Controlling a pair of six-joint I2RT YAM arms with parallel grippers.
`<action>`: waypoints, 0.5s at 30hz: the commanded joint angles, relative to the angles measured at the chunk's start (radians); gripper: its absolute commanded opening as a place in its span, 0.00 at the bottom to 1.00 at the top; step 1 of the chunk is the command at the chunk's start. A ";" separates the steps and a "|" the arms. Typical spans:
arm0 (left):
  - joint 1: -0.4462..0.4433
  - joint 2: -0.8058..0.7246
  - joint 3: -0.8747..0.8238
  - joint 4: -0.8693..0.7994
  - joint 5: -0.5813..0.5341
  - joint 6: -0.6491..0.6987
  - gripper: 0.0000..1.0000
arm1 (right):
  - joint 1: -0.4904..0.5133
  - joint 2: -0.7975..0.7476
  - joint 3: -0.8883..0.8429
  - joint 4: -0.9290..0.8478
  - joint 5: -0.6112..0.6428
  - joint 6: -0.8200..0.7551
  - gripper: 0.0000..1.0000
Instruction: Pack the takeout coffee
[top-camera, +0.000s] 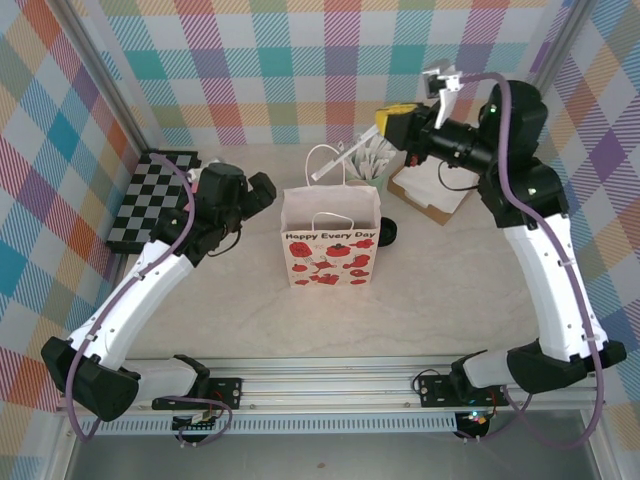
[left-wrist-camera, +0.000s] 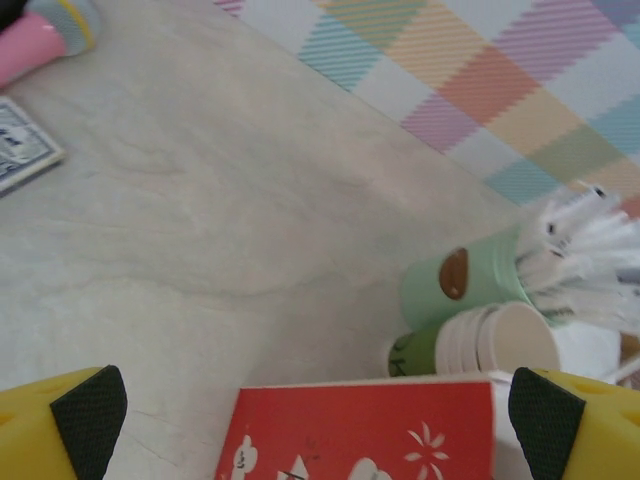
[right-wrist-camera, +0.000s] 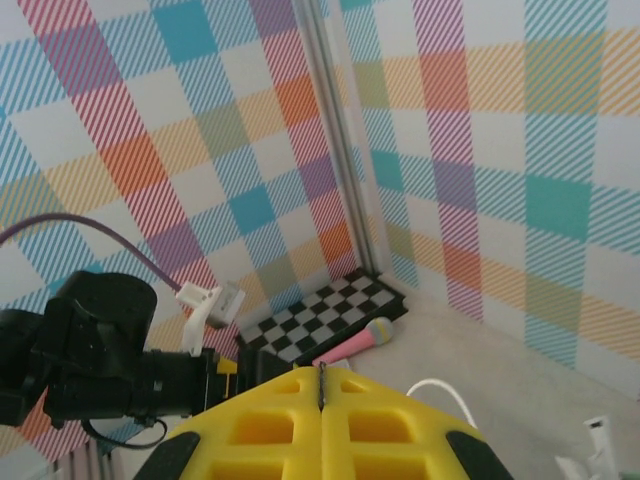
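1. Locate the takeout coffee (top-camera: 388, 233) on the worktop (top-camera: 450, 290), just beside the right side of the red-and-white paper bag (top-camera: 331, 245), with the black lid facing up in the top view.
2. Note the bag upright at mid-worktop, printed face toward the near edge.
3. Find the left end effector (top-camera: 264, 190) released, jaws spread wide, just left of the bag's upper left corner. In the left wrist view, see the black pads (left-wrist-camera: 88, 420) flanking the bag's red side panel.
4. Place the coffee on the opposite side of the bag from the left end effector, with the bag between the two and no contact.
5. Find the right end effector (top-camera: 393, 125) clenched, with the yellow fingers (right-wrist-camera: 270, 420) pressed flat together and a thin wrapped straw pinched between them, its end just visible in the right wrist view. Note it raised over the back of the worktop.
6. Place the coffee toward the near edge from the right end effector and apart from it, with the green cutlery cup (top-camera: 375, 165) between the two.
7. In the left wrist view, log the cutlery cup and a stack of cream cups (left-wrist-camera: 500, 338) just past the bag's top edge. Cannot confirm the green sliver beside the stack as the coffee.
8. Record a checkerboard (top-camera: 160, 195) at the left rear of the worktop.
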 joint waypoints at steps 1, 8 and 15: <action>0.015 -0.028 -0.030 -0.047 -0.111 -0.097 1.00 | 0.027 0.012 -0.069 0.031 -0.038 0.036 0.00; 0.015 0.013 -0.031 -0.071 -0.083 -0.143 1.00 | 0.095 0.037 -0.250 0.175 0.049 0.225 0.00; 0.014 0.046 -0.043 -0.127 -0.133 -0.265 1.00 | 0.149 0.024 -0.452 0.366 0.095 0.396 0.00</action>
